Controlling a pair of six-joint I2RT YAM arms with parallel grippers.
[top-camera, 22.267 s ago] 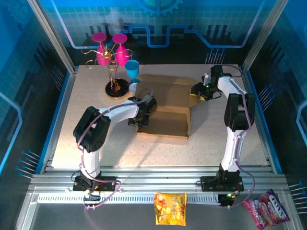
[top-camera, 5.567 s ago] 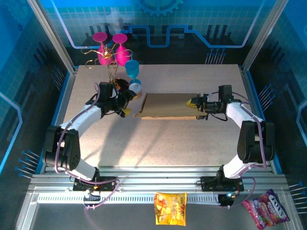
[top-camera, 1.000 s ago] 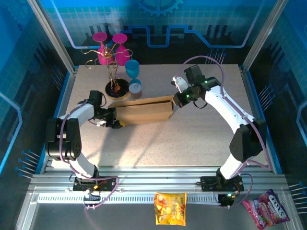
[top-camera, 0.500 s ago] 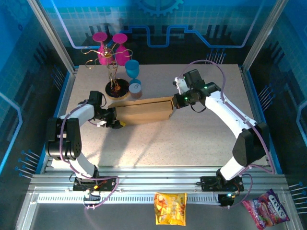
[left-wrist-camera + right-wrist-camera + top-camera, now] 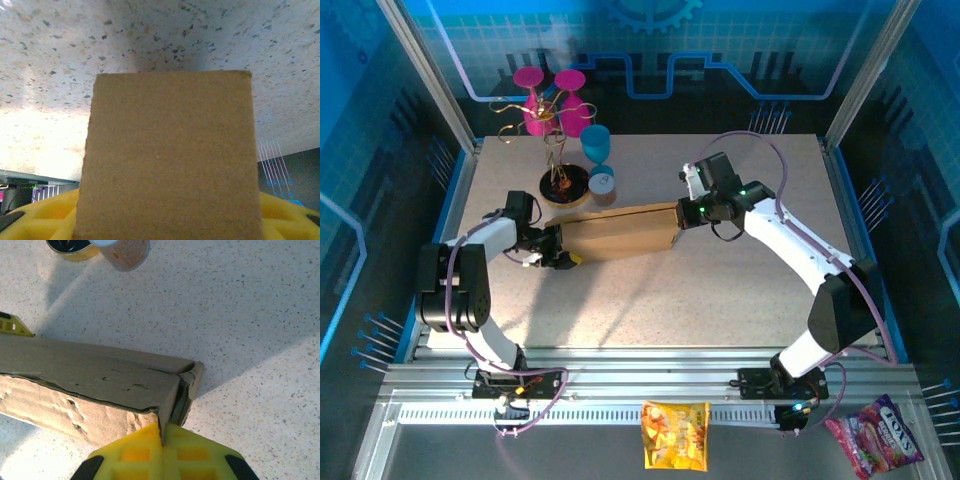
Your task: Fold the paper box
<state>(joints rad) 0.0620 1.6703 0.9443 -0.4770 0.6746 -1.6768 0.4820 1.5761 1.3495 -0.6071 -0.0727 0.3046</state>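
**Top view.** Gripping the paper box [image 5: 618,233] by its left end, my left tool [image 5: 561,257] lies low on the speckled worktop [image 5: 720,300], left of the frame's centre. The box is closed into a long brown slab running left to right across the middle of the frame. My right tool [image 5: 688,212] meets the box's right end, just right of centre. A wire stand [image 5: 552,140] carrying two pink glasses [image 5: 530,78] occupies the upper left, with a blue goblet [image 5: 596,143] beside it. A small lidded can [image 5: 603,186] stands just behind the box. Off the worktop, a yellow snack packet [image 5: 675,435] lies at bottom centre and a pink packet [image 5: 880,432] at lower right.

**Left wrist view.** The box's flat brown face [image 5: 170,155] fills the centre and bottom of the frame. My yellow fingers [image 5: 55,215] show in the two lower corners, one on each side of the box, so this tool is grasping the box. The worktop [image 5: 150,35] spans the top.

**Right wrist view.** My right tool [image 5: 162,450] is at bottom centre, clenched with no gap between its fingers. Its tips rest against the box's end corner, where a narrow flap [image 5: 192,380] stands slightly off the end wall. I cannot tell whether any cardboard is pinched. The box [image 5: 85,375] runs from there to the left edge of the frame. The can [image 5: 125,250] and a dark round base [image 5: 70,247] sit at the top edge, apart from the box.
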